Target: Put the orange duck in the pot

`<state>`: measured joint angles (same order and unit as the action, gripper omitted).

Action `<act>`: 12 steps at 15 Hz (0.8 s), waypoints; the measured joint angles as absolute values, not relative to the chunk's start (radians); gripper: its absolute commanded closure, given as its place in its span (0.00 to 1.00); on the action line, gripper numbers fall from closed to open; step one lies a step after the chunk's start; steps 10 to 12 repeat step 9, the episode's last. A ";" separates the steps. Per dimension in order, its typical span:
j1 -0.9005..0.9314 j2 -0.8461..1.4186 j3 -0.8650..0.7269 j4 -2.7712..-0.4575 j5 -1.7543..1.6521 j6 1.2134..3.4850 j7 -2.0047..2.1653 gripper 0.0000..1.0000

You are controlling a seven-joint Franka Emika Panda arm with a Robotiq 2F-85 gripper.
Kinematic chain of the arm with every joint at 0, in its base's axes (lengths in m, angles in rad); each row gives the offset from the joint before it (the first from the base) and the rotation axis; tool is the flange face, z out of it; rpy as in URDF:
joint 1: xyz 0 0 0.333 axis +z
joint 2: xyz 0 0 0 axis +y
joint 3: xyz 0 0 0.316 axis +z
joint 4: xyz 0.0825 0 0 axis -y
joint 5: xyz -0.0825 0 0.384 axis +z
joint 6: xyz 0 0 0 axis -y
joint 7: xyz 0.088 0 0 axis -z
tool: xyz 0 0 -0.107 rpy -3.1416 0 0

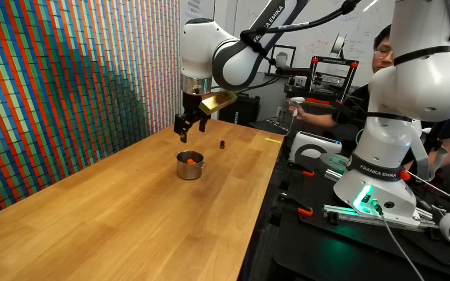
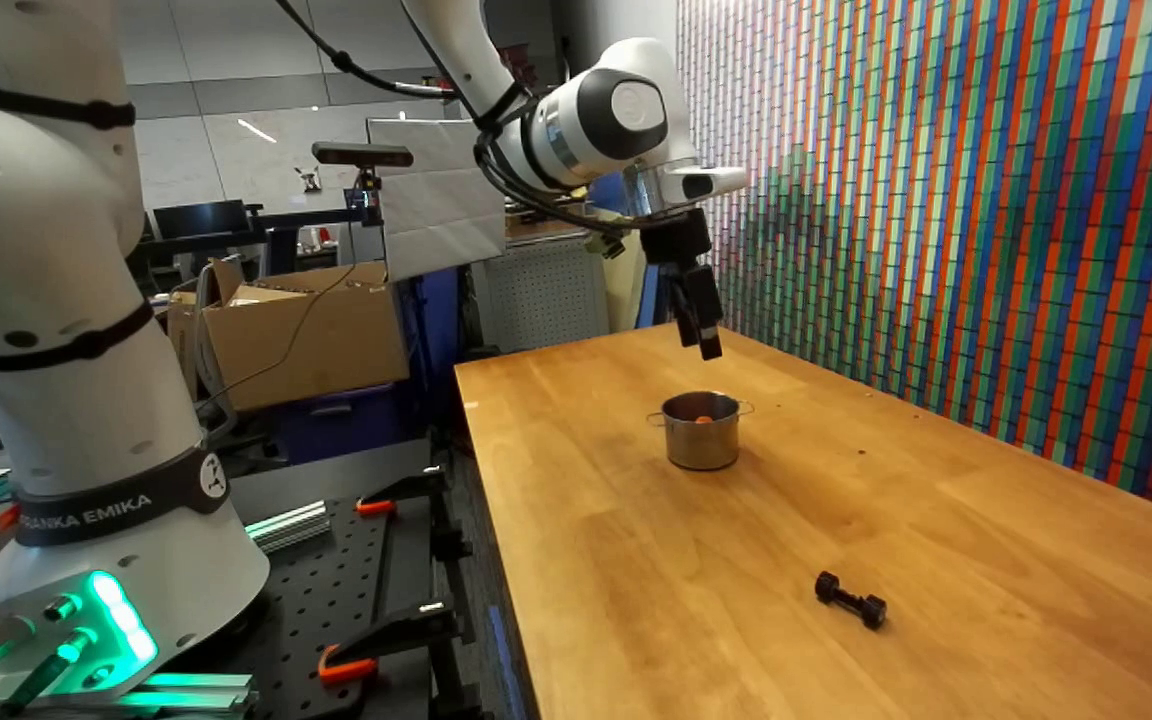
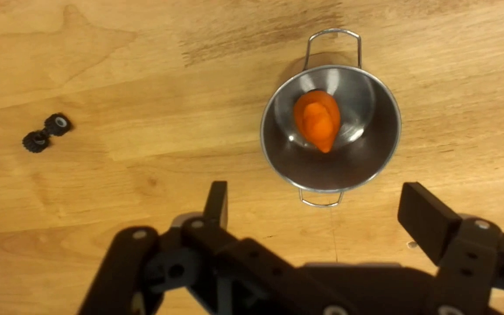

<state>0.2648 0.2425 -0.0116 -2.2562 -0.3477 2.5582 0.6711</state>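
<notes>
The orange duck [image 3: 317,122] lies inside the pot, on its bottom, and touches nothing else. It also shows inside the pot in both exterior views [image 1: 190,161] [image 2: 703,420]. The pot [image 3: 361,164] is shiny grey metal with two wire handles. It stands upright on the wooden table in both exterior views [image 1: 189,172] [image 2: 702,446]. My gripper [image 3: 315,183] is open, with its fingers wide apart and nothing between them. In both exterior views the gripper [image 1: 193,134] [image 2: 699,346] hangs above the table, higher than the pot's rim and apart from it.
A small black pair of wheels on an axle [image 3: 46,132] lies on the table apart from the pot, also in both exterior views [image 1: 222,144] [image 2: 850,600]. A striped coloured wall [image 1: 72,86] runs along the table's [image 1: 131,218] far side. A person [image 1: 383,54] sits behind the robot base.
</notes>
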 measured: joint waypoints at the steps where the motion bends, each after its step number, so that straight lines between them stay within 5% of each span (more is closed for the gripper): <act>1: 0.260 0.225 -0.011 -2.252 -0.340 2.525 0.647 0.00; 9: 0.183 -0.039 0.015 -2.177 -0.207 2.094 0.339 0.00; 12: 0.183 -0.039 0.015 -2.177 -0.207 2.094 0.339 0.00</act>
